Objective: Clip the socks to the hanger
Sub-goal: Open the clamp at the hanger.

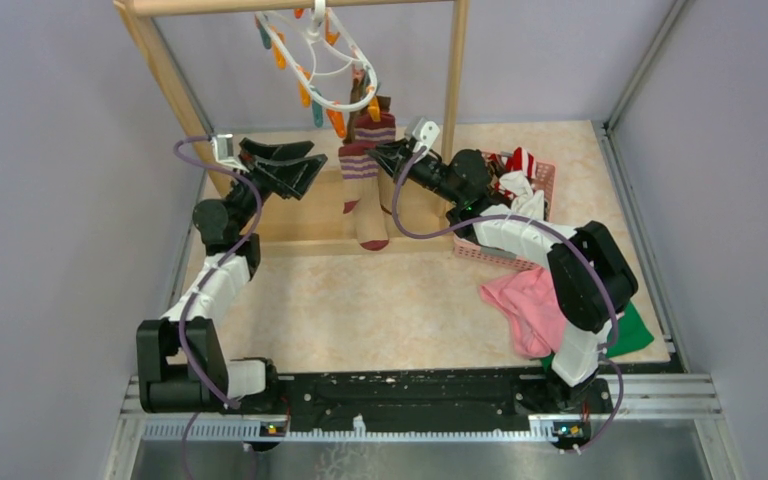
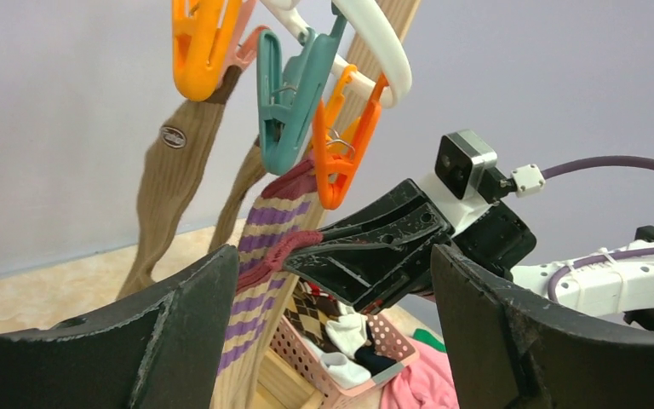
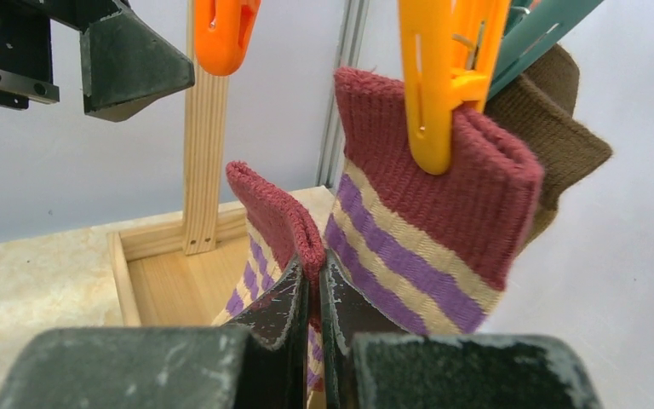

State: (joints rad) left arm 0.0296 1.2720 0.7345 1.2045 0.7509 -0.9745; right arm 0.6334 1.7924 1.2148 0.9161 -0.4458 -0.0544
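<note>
The white hanger hangs from the rack's top bar with orange and teal clips. One tan sock with a maroon striped cuff hangs from an orange clip, with an olive-brown sock behind it. My right gripper is shut on the maroon cuff of its mate, a second striped sock, which it holds up just below the clips. My left gripper is wide open and holds nothing. It faces the right gripper and that cuff, just below a teal clip. From above, the left gripper is left of the socks.
The wooden rack frame stands at the back on its base board. A pink basket with more socks sits at the right, behind the right arm. A pink cloth and a green cloth lie in front of it.
</note>
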